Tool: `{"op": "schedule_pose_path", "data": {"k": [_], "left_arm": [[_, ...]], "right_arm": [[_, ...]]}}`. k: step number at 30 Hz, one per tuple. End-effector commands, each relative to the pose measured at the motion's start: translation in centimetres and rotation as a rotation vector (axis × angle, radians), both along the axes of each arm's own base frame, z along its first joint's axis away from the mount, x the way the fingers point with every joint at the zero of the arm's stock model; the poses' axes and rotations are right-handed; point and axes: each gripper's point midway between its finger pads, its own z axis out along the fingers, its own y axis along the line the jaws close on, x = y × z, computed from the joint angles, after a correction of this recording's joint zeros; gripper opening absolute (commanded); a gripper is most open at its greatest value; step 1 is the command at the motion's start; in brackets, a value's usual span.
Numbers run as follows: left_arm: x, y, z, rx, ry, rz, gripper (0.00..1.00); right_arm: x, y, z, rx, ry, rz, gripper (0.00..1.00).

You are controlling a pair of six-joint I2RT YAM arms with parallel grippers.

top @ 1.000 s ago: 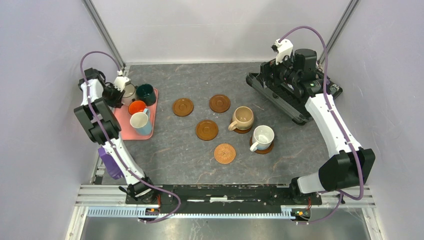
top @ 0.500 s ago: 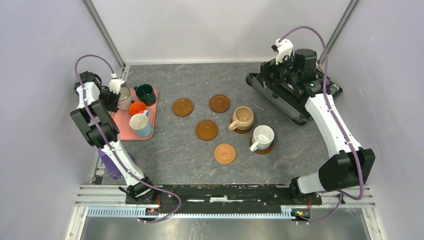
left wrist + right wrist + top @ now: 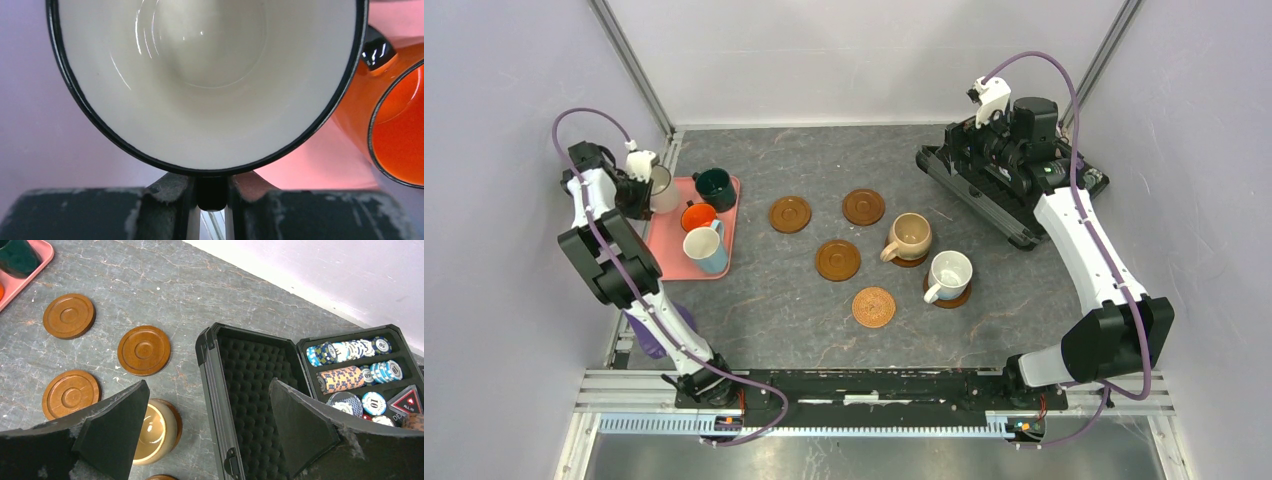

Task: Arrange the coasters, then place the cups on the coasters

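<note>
My left gripper [image 3: 210, 192] is shut on the dark handle of the cream cup [image 3: 200, 75], whose pale inside fills the left wrist view. From above, this cup [image 3: 662, 188] hangs tilted at the left edge of the pink tray [image 3: 674, 262]. The dark green cup [image 3: 716, 183], orange cup [image 3: 696, 215] and light blue cup [image 3: 707, 248] stand on the tray. Three brown coasters [image 3: 790, 213] [image 3: 863, 206] [image 3: 837, 259] and a woven coaster [image 3: 873, 306] lie bare. The beige cup [image 3: 911, 236] and white cup [image 3: 949, 275] each sit on a coaster. My right gripper [image 3: 207, 390] is open and empty, above the case.
An open black case [image 3: 1014, 190] with poker chips [image 3: 355, 370] lies at the back right, under my right arm. Enclosure walls stand close on the left, behind and on the right. A purple object [image 3: 649, 330] lies by the left arm's base.
My left arm has lifted the cream cup a little at the tray's back left corner. The right arm has not moved.
</note>
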Motion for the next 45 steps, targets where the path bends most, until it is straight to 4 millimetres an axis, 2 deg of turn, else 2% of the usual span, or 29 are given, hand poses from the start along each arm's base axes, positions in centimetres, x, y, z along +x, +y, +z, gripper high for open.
{"op": "schedule_pose_path", "data": {"k": [1, 15, 18, 21, 26, 31, 32, 37, 41, 45], "left_arm": [[3.1, 0.2, 8.1, 0.019, -0.243, 0.062, 0.02], [2.7, -2.5, 12.9, -0.035, -0.307, 0.121, 0.02], [2.6, -4.1, 14.4, -0.063, -0.317, 0.124, 0.02], [2.5, -6.7, 16.6, -0.05, -0.353, 0.091, 0.02], [3.2, -13.4, 19.6, -0.053, -0.393, -0.023, 0.02], [4.2, -21.6, 20.6, -0.102, -0.398, -0.133, 0.02], [4.1, -23.9, 20.6, -0.14, -0.394, -0.179, 0.02], [4.0, -33.8, 19.1, -0.226, -0.389, -0.27, 0.02], [3.2, -39.7, 16.4, -0.244, -0.358, -0.305, 0.02], [2.2, -43.7, 13.4, -0.26, -0.326, -0.332, 0.02]], "right_arm": [[0.3, 0.5, 1.7, 0.016, -0.057, 0.015, 0.98], [0.0, 0.5, 1.8, 0.018, -0.069, 0.019, 0.98], [0.0, 0.5, 2.0, 0.02, -0.073, 0.018, 0.98], [-0.1, 0.4, 2.2, 0.02, -0.078, 0.017, 0.98], [-0.5, 0.3, 2.0, 0.017, -0.077, 0.009, 0.98], [-0.9, -0.5, 2.4, -0.005, -0.089, -0.021, 0.98], [-1.0, -0.7, 2.5, -0.01, -0.091, -0.032, 0.98], [-1.4, -2.2, 3.0, -0.04, -0.1, -0.105, 0.98], [-1.5, -3.1, 3.9, -0.066, -0.115, -0.142, 0.98], [-1.4, -4.0, 5.0, -0.112, -0.136, -0.174, 0.98]]}}
